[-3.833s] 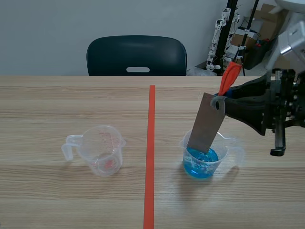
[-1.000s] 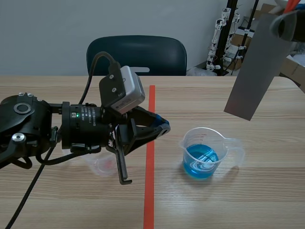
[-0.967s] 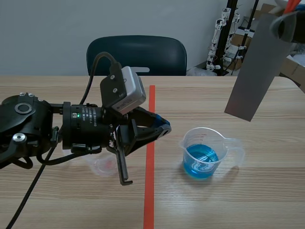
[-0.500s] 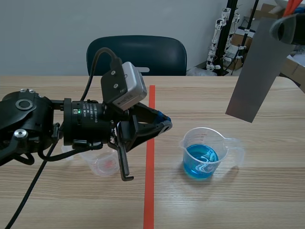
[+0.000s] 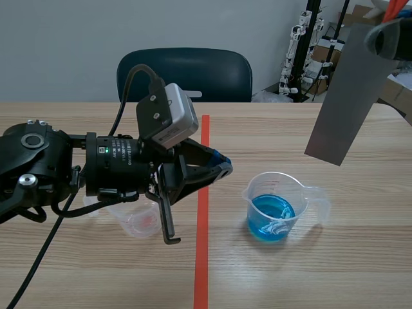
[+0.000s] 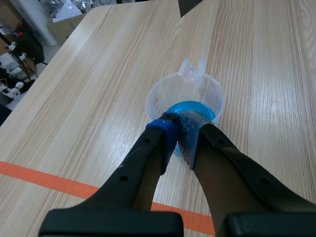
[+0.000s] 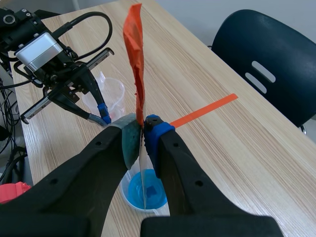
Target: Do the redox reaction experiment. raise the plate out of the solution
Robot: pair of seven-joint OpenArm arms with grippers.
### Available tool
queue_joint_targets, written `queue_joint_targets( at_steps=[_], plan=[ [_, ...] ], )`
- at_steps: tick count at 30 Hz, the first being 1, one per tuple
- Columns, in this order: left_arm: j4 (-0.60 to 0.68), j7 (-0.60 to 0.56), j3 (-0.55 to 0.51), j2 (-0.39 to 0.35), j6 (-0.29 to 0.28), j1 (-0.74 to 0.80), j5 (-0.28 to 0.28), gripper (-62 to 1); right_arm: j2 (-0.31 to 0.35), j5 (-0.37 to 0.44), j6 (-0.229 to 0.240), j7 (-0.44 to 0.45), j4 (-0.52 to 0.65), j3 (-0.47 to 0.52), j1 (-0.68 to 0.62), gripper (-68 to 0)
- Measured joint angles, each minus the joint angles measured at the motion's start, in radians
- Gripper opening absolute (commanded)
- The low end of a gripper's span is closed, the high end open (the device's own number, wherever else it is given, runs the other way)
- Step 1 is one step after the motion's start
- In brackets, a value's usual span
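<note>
The grey plate (image 5: 342, 96) hangs tilted in the air, high above and to the right of the clear beaker (image 5: 278, 205) of blue solution. My right gripper (image 5: 388, 38) is shut on the plate's top end, where an orange tag (image 7: 136, 59) sticks up. Seen from the right wrist, the plate (image 7: 144, 170) runs edge-on down from the right gripper (image 7: 143, 124) toward the beaker (image 7: 146, 193). My left gripper (image 5: 222, 167) is shut on nothing, left of the beaker and just above the table. From the left wrist, the beaker (image 6: 186, 101) lies straight ahead of the left gripper (image 6: 179, 129).
An empty clear measuring cup (image 5: 138, 222) stands left of the orange tape line (image 5: 203, 212), partly hidden behind my left arm. A dark chair (image 5: 185, 74) stands at the table's far edge. Equipment and boxes (image 5: 315, 58) stand behind the table at the right.
The plate has risen out of the blue solution to the upper right. My left arm has come in from the left and stopped beside the beaker.
</note>
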Motion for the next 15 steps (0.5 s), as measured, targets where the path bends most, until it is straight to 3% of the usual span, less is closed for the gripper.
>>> queue_joint_targets(
  at_steps=[15],
  plan=[
    [0.000, 0.000, 0.000, 0.000, 0.000, 0.000, 0.000, -58.2, 0.000, 0.000, 0.000, 0.000, 0.000, 0.000, 0.000, -66.9]
  ],
)
